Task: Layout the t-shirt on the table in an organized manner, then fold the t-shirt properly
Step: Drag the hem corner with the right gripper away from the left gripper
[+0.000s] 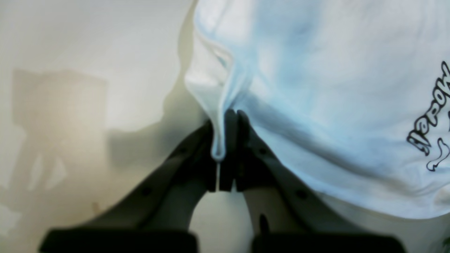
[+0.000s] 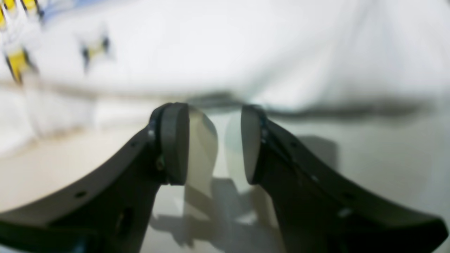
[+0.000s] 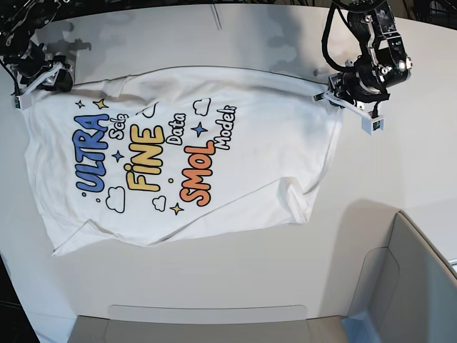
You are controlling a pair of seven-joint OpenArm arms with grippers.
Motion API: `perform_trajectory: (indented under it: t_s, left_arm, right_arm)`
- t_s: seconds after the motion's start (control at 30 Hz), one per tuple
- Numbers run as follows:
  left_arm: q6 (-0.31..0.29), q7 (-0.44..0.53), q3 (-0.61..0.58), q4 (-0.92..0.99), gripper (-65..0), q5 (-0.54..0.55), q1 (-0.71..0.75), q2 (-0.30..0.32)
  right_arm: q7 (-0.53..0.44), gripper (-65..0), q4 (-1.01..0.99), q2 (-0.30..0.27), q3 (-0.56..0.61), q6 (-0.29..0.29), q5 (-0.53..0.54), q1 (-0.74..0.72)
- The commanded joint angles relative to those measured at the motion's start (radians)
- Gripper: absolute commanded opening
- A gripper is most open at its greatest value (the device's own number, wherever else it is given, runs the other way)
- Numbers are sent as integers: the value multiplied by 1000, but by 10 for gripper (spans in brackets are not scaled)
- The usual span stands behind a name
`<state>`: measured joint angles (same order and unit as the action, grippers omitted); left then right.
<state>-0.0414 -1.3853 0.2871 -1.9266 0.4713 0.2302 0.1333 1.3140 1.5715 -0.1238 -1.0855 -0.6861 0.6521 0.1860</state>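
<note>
**Shirt nearly spread, one corner pinched, other side loose**

Big plain white smooth table point(image 3: 400, 164) with a curved far edge; grey-white bin wall point(image 3: 421, 264) at the near corner on my left arm's side, and nothing else of the room shows. The white cloth t-shirt printed with blue "ULTRA", yellow "FINE", orange "SMOL" point(image 3: 178, 157) lies print-up across the table's middle, mostly flat. One sleeve is bunched and folded over near the near edge.

My left gripper point(image 1: 223, 154) is clamped tight on a fold of the shirt's edge, at the far side of the table. My right gripper point(image 2: 214, 144) has its jaws well apart and holds nothing, with the shirt edge just beyond the pads point(image 2: 175, 140), near the far corner on its side.

Risks, as I judge them: pulling with only my left grip would drag the whole shirt and skew it, since the other side is free. A thin pinch may slip out. If my right closes short, it grabs table, not cloth. The bunched sleeve would fold in crooked if left.
</note>
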Motion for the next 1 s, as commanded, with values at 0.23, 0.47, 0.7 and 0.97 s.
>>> perform_trajectory:
  t_s: [0.23, 0.47, 0.7, 0.97]
  left_arm:
    - [1, -4, 7, -21, -650, 7, 8, 9]
    - [1, -4, 1, -21, -650, 7, 2, 9]
    - [1, -4, 4, -21, -650, 7, 1, 9]
    - [1, -4, 1, -21, -650, 7, 1, 9]
  right_arm:
    - [43, -402, -38, -3, -20, -12, -53, -43]
    - [48, -623, -41, -1, -17, -12, -53, -85]
    - [82, -650, -9, -7, 3, -12, -55, -24]
    - [82, -650, 390, 16, 37, -12, -53, 195]
